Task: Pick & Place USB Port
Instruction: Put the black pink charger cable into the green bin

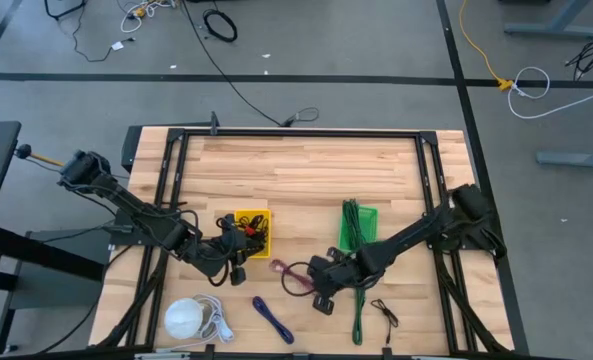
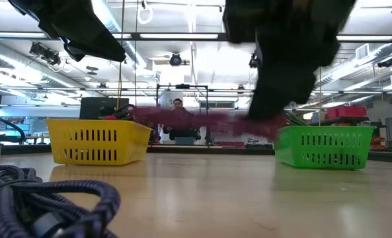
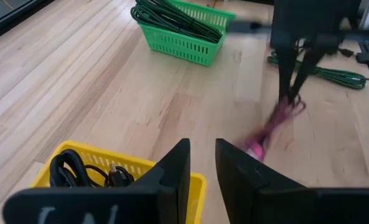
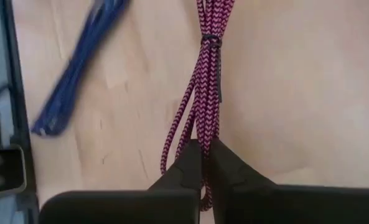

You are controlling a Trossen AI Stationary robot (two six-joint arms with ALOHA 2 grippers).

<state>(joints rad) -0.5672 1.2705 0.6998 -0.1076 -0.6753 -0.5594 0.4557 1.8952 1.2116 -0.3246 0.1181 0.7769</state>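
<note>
right gripper [image 4: 204,155] pinched on pink cable [image 4: 206,81] | 5 o'clock from yellow basket [image 1: 251,232] | risk: thin grip, bundle slipping on lift | left gripper [image 3: 201,165] part-open, empty

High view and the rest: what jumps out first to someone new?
The right pincer shut on the pink braided cable, near the table's front middle. Either side sit the yellow basket, holding black cables under the left pincer, and the green basket with green cable. A blue cable lies at the front edge.
</note>
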